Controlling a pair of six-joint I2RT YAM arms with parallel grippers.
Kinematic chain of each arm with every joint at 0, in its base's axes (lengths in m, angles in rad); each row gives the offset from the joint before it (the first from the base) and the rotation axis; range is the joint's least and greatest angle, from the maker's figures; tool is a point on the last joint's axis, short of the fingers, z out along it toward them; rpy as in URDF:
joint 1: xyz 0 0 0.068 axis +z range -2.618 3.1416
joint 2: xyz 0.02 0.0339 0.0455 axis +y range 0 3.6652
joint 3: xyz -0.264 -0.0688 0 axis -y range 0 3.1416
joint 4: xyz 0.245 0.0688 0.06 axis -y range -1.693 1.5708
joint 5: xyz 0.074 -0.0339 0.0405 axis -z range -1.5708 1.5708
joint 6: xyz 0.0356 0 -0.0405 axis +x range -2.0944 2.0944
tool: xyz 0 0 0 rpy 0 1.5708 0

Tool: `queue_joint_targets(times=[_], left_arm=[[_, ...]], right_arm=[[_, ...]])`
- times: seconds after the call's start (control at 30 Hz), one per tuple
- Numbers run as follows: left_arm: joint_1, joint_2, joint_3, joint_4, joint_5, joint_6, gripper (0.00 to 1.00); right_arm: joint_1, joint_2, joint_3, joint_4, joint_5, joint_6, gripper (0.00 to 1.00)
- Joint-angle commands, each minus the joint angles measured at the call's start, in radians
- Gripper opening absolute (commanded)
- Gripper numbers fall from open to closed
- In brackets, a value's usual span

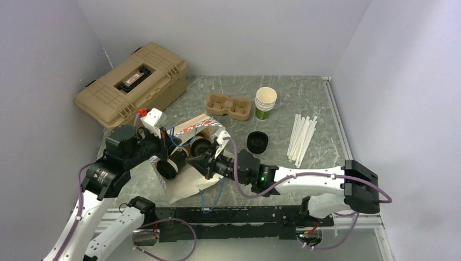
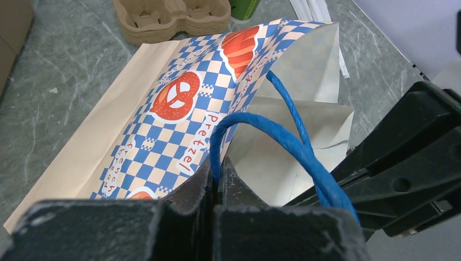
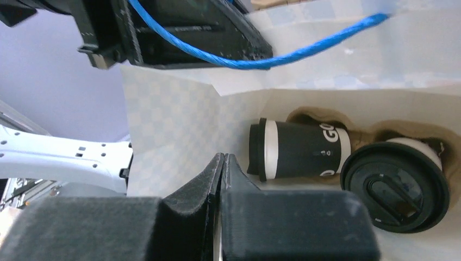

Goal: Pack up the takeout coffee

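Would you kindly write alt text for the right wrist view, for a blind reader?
Inside an open paper bag, a lidded coffee cup lies sideways beside a second cup showing its black lid, both in a brown carrier. The shut right claw fills the foreground; a blue handle crosses above.

Soft, even light, faint shadows; left tool and right tool blurry up close.

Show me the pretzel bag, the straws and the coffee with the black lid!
pretzel bag point(image 2: 176, 100), left wrist view, on the printed pretzel on its side.
straws point(image 1: 302, 136), top view, middle of the white bundle.
coffee point(image 3: 395, 187), right wrist view, centre of its black lid.
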Motion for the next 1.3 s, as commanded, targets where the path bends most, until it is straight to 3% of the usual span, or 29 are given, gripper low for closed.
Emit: queue_joint_targets(times=[0.0, 0.1, 0.47, 0.7, 1.07, 1.27], left_arm=[[-0.003, -0.006, -0.012, 0.028, -0.021, -0.039, 0.00], [-0.003, -0.001, -0.009, 0.043, -0.027, -0.080, 0.00], [-0.003, 0.039, 0.007, 0.043, -0.059, -0.213, 0.00], [-0.003, 0.042, 0.008, 0.056, -0.043, -0.259, 0.00], [-0.003, 0.053, 0.040, 0.034, -0.028, -0.287, 0.00], [-0.003, 0.055, 0.053, 0.006, -0.030, -0.283, 0.00]], right_arm=[[0.010, -0.009, -0.007, 0.049, -0.001, -0.024, 0.09], [0.022, 0.036, -0.028, 0.098, -0.001, -0.008, 0.33], [0.039, 0.265, 0.075, 0.129, -0.004, 0.024, 0.44], [0.039, 0.344, 0.129, 0.153, -0.047, 0.043, 0.57], [0.039, 0.460, 0.218, 0.165, -0.022, 0.042, 0.58], [0.039, 0.489, 0.222, 0.184, 0.004, 0.031, 0.49]])
